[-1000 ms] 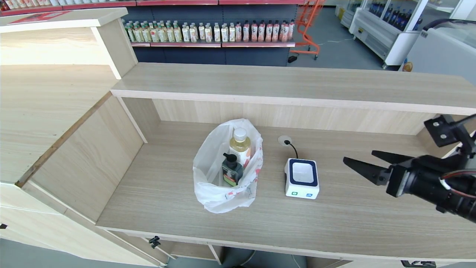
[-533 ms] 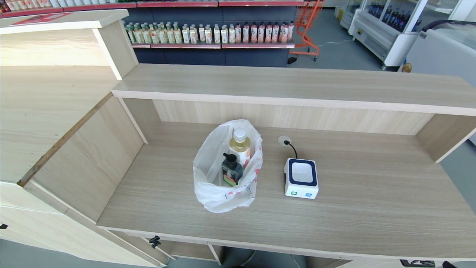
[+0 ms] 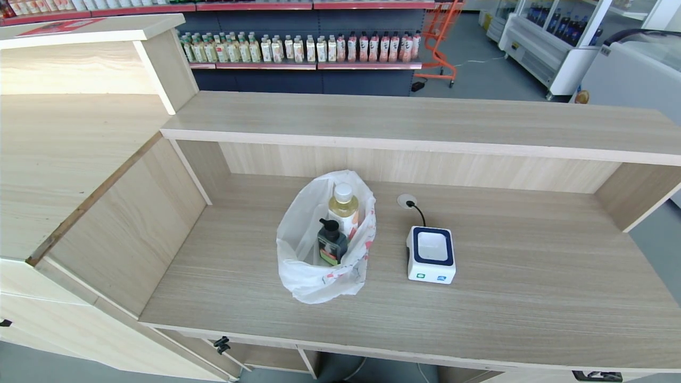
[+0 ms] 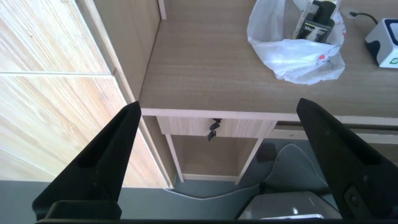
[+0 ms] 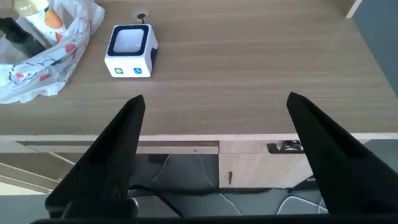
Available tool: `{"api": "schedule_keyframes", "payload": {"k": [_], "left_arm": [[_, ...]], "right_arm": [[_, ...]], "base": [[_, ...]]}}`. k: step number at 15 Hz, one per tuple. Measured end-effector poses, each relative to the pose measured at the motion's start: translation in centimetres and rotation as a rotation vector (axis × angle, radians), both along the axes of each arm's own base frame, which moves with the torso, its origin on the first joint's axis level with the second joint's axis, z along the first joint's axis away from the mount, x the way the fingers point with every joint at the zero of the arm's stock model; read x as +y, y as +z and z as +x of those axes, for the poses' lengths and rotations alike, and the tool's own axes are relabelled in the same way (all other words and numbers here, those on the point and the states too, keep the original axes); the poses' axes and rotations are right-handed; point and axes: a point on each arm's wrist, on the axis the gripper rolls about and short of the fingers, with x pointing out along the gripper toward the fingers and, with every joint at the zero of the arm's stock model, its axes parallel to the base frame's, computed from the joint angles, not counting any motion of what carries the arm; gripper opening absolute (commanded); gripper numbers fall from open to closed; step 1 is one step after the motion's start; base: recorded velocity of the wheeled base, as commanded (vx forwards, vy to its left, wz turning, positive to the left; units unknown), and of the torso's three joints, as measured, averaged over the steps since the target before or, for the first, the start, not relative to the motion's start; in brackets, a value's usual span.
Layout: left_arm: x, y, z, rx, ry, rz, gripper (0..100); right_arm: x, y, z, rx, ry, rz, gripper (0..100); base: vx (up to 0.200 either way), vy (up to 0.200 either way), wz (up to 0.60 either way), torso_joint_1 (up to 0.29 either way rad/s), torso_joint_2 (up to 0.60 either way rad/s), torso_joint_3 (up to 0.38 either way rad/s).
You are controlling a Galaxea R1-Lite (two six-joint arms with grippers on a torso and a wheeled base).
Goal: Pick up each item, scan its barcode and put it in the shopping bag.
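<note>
Wooden counter [image 3: 479, 298]: white shopping bag [image 3: 306, 282] standing open, barcode scanner [image 3: 431, 254] just beside it. In bag, upright: yellow drink bottle [image 3: 343, 205], dark pump bottle [image 3: 331, 243]. Left hand [image 4: 219, 107], right hand [image 5: 216, 98]: fingers spread, empty, off the counter's near edge.

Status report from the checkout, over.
Left pincer open, right pincer open, both empty. Yellow bottle and dark pump bottle in shopping bag. Scanner beside it, apart.

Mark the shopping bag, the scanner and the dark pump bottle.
shopping bag [image 3: 314, 282], head view, front wall of the plastic.
scanner [image 3: 432, 247], head view, middle of its top window.
dark pump bottle [image 3: 332, 246], head view, its body below the pump.
</note>
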Motion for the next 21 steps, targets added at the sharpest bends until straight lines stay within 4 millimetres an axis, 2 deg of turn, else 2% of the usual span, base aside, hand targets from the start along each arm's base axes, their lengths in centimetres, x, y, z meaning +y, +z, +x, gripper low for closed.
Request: {"api": "schedule_keyframes", "payload": {"k": [2,10,17,21], "left_arm": [[0.0,0.0,0.0,0.0,0.0,0.0,100],[0.0,0.0,0.0,0.0,0.0,0.0,100],[0.0,0.01,0.01,0.001,0.001,0.0,100],[0.0,0.01,0.01,0.001,0.001,0.001,100]], "right_arm": [[0.04,-0.04,-0.07,-0.005,0.016,-0.051,0],[0.04,-0.06,-0.1,-0.01,0.019,-0.047,0],[0.04,-0.05,-0.1,-0.01,0.019,-0.047,0],[0.04,-0.07,-0.1,-0.009,0.019,-0.047,0]], "base": [[0.0,0.0,0.0,0.0,0.0,0.0],[0.0,0.0,0.0,0.0,0.0,0.0],[0.0,-0.2,0.0,0.004,0.0,0.0],[0.0,0.0,0.0,0.0,0.0,0.0]]}}
